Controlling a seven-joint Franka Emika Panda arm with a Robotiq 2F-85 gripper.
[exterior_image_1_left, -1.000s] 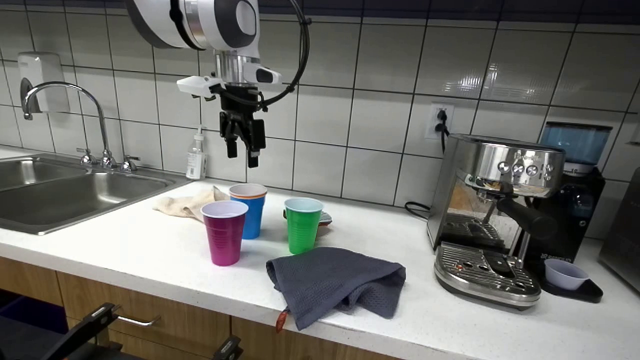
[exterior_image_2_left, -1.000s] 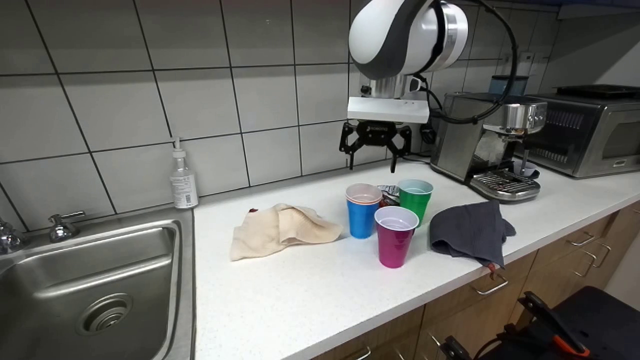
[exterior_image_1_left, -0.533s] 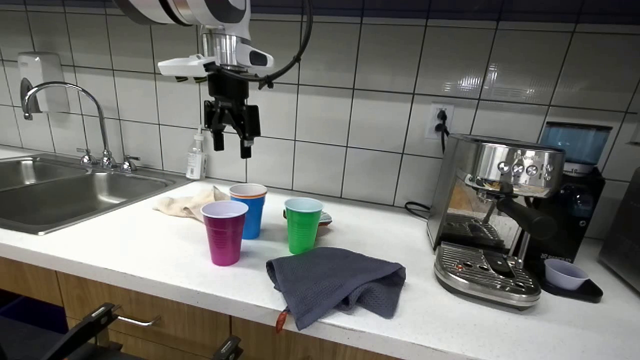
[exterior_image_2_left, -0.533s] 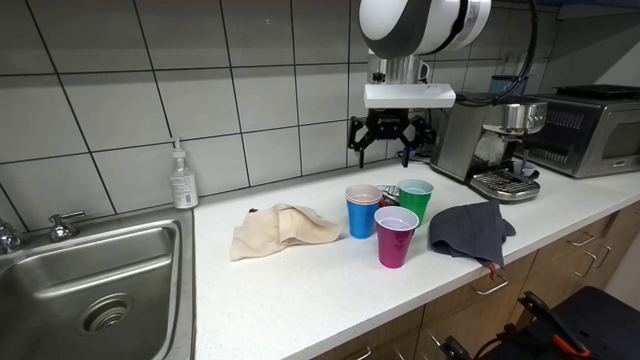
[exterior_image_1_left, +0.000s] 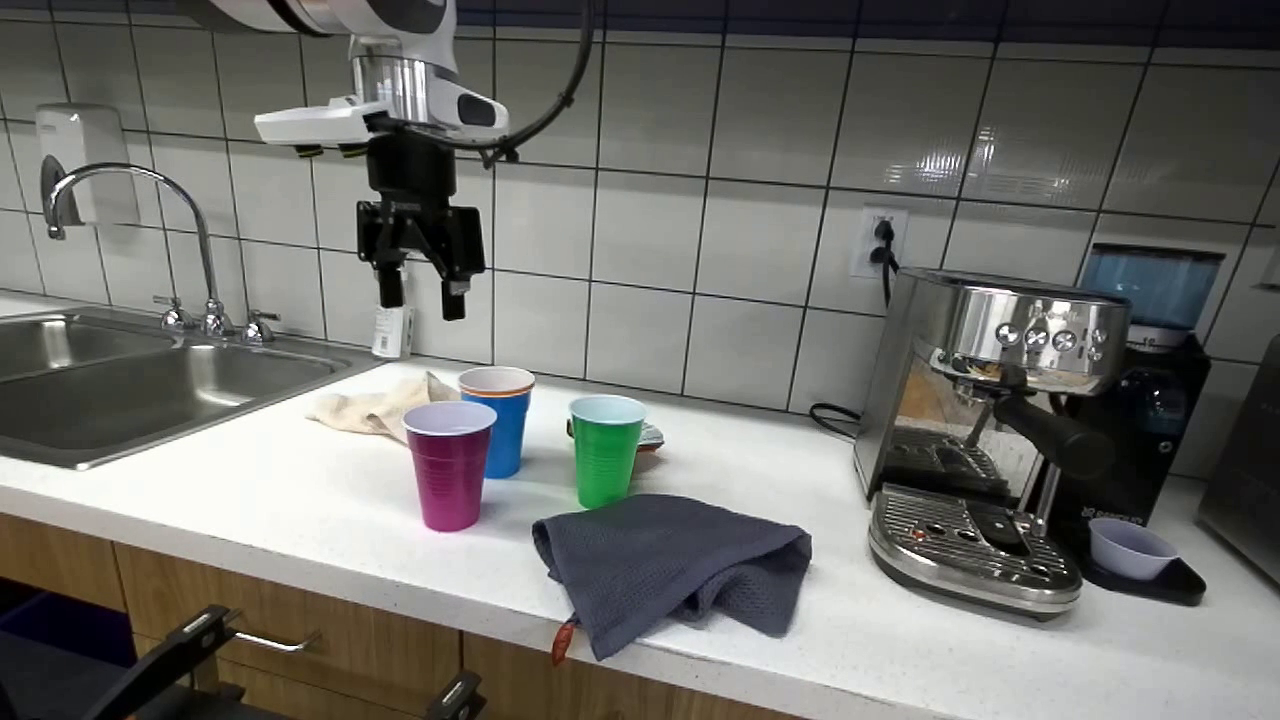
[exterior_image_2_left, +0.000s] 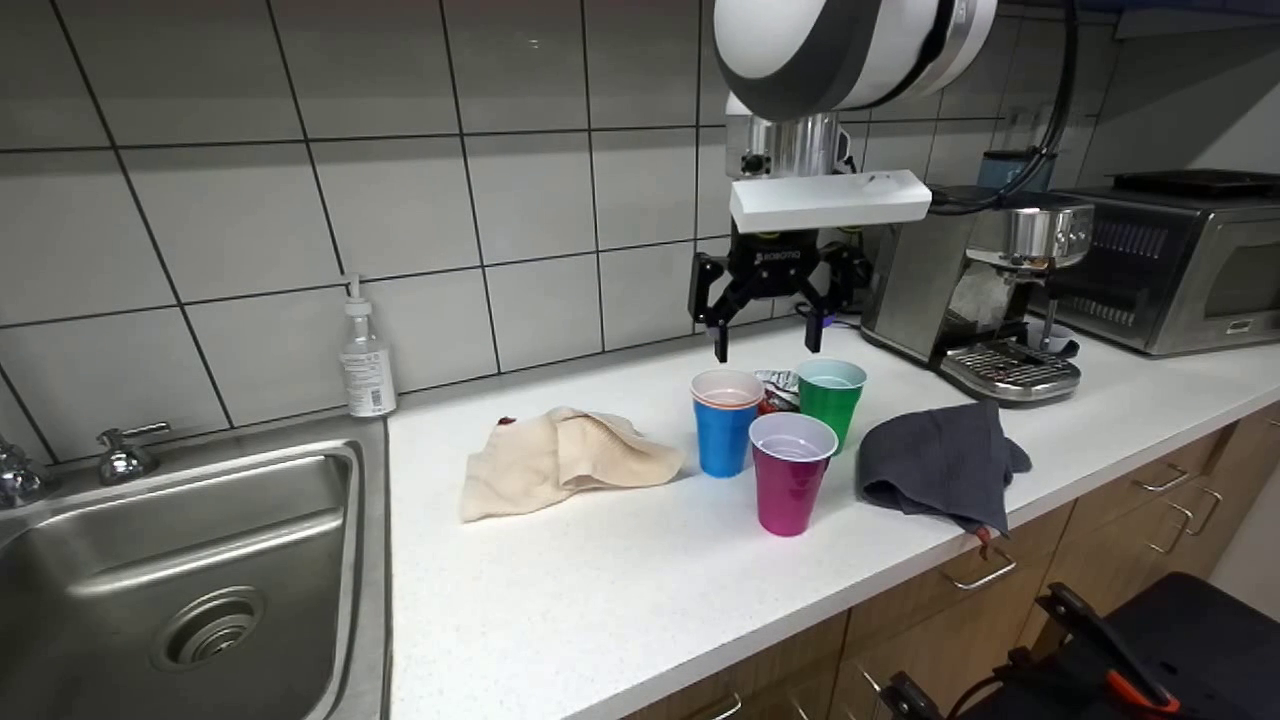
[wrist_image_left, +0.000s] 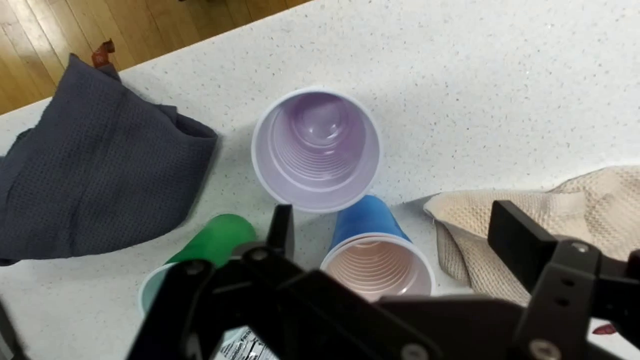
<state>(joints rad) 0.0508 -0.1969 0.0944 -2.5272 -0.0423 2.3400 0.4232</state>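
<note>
- Gripper (exterior_image_2_left: 767, 346) hangs above the counter (exterior_image_2_left: 560, 590), jaws parted wide, with nothing in its hold
- Blue cup (wrist_image_left: 367, 217) shows between its fingers (wrist_image_left: 520, 245) in the wrist view, untouched; the purple cup (wrist_image_left: 316, 150) stands just beside it, toward the counter's front edge, and the green cup (wrist_image_left: 215, 240) near
- Beige cloth (exterior_image_2_left: 560, 465) and dark towel (exterior_image_2_left: 935, 465) lie either side of the cups
- Just now the gripper shifts, seemingly out from the tiled wall (exterior_image_2_left: 400, 200), while cups and cloths stay put
- That, I'd judge, brings it closer over the cups, with no grasp made yet
</note>
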